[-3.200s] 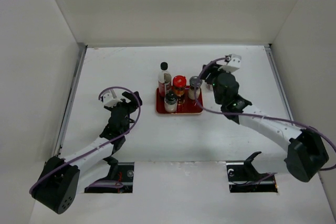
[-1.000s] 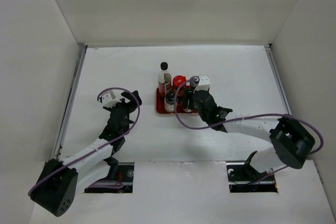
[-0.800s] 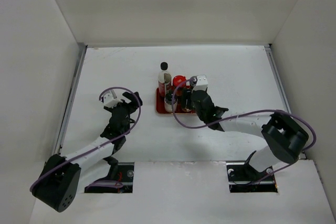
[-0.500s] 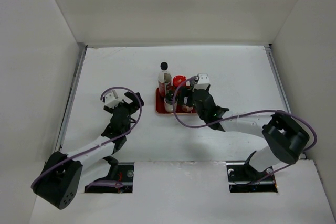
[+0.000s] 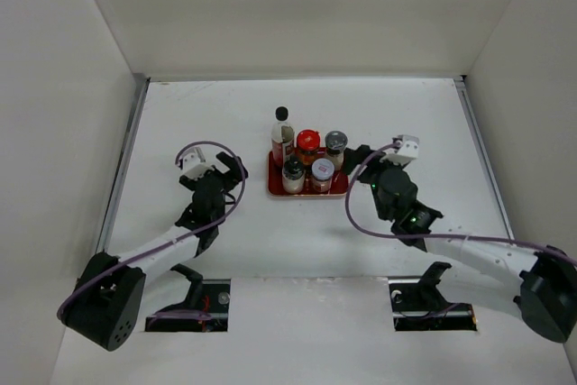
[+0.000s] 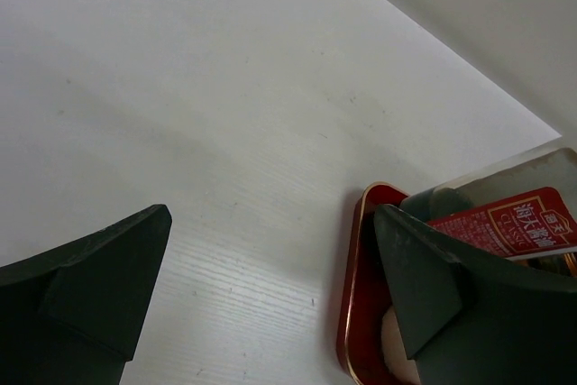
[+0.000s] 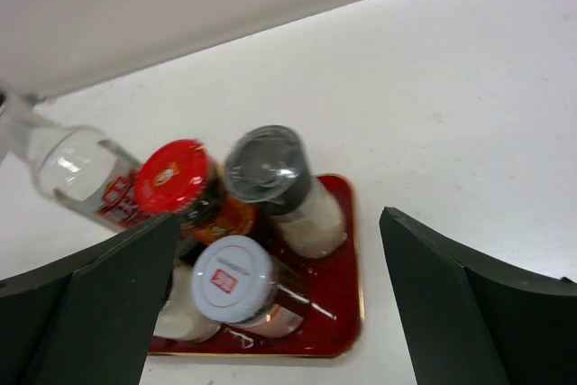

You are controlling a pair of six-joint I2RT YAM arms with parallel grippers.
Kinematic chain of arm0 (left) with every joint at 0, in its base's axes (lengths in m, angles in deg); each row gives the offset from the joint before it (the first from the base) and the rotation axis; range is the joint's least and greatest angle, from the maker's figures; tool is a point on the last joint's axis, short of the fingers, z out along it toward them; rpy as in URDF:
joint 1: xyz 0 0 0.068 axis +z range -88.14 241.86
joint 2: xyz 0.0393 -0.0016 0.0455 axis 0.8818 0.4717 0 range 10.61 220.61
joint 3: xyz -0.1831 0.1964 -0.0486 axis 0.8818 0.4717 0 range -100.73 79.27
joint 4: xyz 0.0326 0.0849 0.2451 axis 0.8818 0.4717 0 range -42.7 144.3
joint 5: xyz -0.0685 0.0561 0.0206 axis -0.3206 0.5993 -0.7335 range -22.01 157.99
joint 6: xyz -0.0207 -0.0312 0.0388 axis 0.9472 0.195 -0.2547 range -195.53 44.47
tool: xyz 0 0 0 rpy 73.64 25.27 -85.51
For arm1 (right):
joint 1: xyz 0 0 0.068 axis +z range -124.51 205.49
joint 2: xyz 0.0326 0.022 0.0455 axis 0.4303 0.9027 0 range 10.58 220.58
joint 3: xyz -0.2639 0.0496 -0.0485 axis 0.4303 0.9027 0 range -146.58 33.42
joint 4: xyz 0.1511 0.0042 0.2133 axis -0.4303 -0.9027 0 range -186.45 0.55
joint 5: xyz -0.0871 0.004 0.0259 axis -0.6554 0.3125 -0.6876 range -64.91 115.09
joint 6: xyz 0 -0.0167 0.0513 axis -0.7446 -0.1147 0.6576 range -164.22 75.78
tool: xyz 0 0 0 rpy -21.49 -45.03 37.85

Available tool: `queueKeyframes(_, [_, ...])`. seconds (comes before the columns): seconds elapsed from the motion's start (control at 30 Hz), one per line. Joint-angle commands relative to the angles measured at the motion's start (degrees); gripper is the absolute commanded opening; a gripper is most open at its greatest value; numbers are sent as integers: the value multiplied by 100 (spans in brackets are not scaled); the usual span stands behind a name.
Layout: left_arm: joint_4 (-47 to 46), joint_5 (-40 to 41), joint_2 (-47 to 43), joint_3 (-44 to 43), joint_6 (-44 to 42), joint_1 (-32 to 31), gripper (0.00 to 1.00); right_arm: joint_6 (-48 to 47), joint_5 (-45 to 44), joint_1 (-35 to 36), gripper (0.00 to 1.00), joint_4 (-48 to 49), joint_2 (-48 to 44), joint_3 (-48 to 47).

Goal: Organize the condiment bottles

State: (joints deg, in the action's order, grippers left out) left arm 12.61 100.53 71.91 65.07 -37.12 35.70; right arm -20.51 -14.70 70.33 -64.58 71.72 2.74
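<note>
Black left hand (image 5: 229,165) wide open, empty, left of red tray (image 5: 275,190); right hand (image 5: 355,161) wide open, empty, right of it.

All upright, close together on a red tray (image 5: 306,194); far row: tall black-capped bottle (image 5: 282,135), red-capped jar (image 5: 308,144), grey-capped shaker (image 5: 335,145); near row: dark-knobbed bottle (image 5: 292,176), white-lidded jar (image 5: 321,176).

Left arm (image 5: 153,254) rises from its base at the near left and reaches forward and slightly inward; its wrist is bent so that the left tool (image 5: 230,166) points forward, jaws spread wide and gripping nothing. Right arm (image 5: 469,248) lies low, running leftward from its base at the near right; the right tool (image 5: 359,161) points forward and left, jaws likewise fully apart.
</note>
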Motion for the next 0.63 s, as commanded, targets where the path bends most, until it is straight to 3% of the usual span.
queueKeyframes(0.0, [418,-19,-39,-469,70,88,100,879,-565,-243,100,-86,-611,552])
queueKeyframes(0.13, [1743,130,197,-1171,114,124,100,1549,-495,-611,100,-394,-1016,984])
queueKeyframes(0.37, [3679,77,585,-2218,281,221,100,1795,-161,-841,100,-324,-1035,1143])
queueKeyframes(0.6, [3979,103,173,-2553,325,19,100,1857,-143,-797,100,-289,-859,1143])
